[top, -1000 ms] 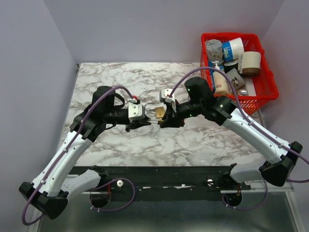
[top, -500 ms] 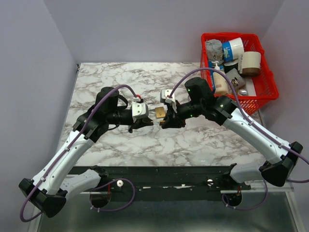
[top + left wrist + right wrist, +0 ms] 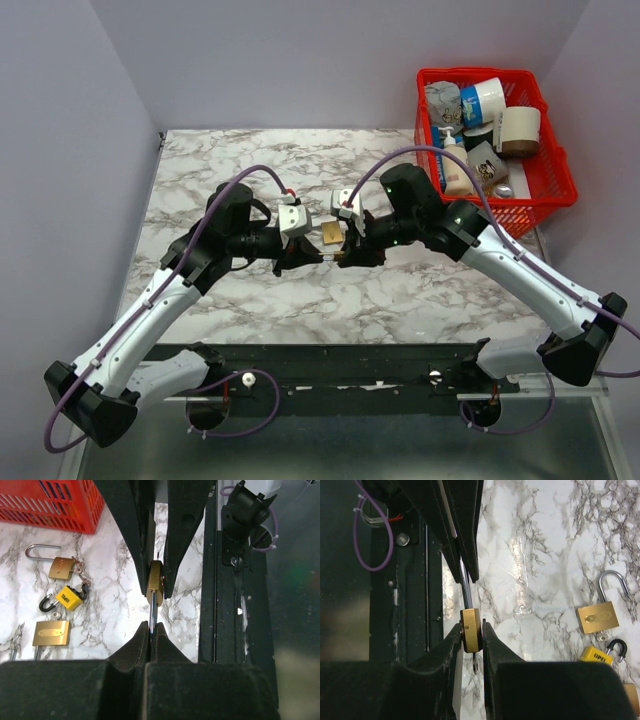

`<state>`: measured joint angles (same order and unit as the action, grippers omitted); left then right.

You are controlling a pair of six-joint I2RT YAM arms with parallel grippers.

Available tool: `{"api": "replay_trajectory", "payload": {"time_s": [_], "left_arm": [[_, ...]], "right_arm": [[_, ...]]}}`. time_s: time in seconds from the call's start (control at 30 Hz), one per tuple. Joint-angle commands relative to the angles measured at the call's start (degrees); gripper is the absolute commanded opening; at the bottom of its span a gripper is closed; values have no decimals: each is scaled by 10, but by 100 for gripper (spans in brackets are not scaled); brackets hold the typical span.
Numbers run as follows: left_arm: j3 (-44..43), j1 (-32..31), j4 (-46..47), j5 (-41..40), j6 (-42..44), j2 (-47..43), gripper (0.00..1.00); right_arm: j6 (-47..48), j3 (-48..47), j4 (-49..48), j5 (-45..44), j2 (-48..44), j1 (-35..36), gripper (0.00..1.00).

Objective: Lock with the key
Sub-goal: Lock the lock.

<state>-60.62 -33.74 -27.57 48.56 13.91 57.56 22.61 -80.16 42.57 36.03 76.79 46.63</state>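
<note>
A small brass padlock (image 3: 471,630) hangs above the marble table, and my right gripper (image 3: 472,627) is shut on its two flat sides. The padlock's silver shackle (image 3: 152,612) sticks out toward my left gripper. My left gripper (image 3: 151,626) is shut on the shackle's outer end. In the top view both grippers meet tip to tip over the table's middle, left gripper (image 3: 316,256) facing right gripper (image 3: 342,254). The padlock's shackle is in view between the two grippers.
Other padlocks lie on the marble: a brass one with an open shackle (image 3: 61,567), a yellow one (image 3: 68,597), and another brass one (image 3: 51,632). A red basket (image 3: 545,190) full of containers stands at the back right. The table's near edge lies nearer to me than the grippers.
My left gripper has moved right toward the padlock and shut on the shackle. The right gripper kept its hold and shifted only slightly.
</note>
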Motion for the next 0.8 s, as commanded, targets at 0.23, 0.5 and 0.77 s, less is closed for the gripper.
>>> {"api": "replay_trajectory", "payload": {"time_s": [0.23,0.5,0.77], "left_arm": [[26,-29,182,23,-92,12,0],[31,-36,208,11,-114,18,0],[33,55,156,34,-129,-19,1]], "right_arm": [[-36,-9,-135,39,9,36,1],[-42,-23,-139,43,27,44,1],[-103,6,-141,18,8,7,1]]}}
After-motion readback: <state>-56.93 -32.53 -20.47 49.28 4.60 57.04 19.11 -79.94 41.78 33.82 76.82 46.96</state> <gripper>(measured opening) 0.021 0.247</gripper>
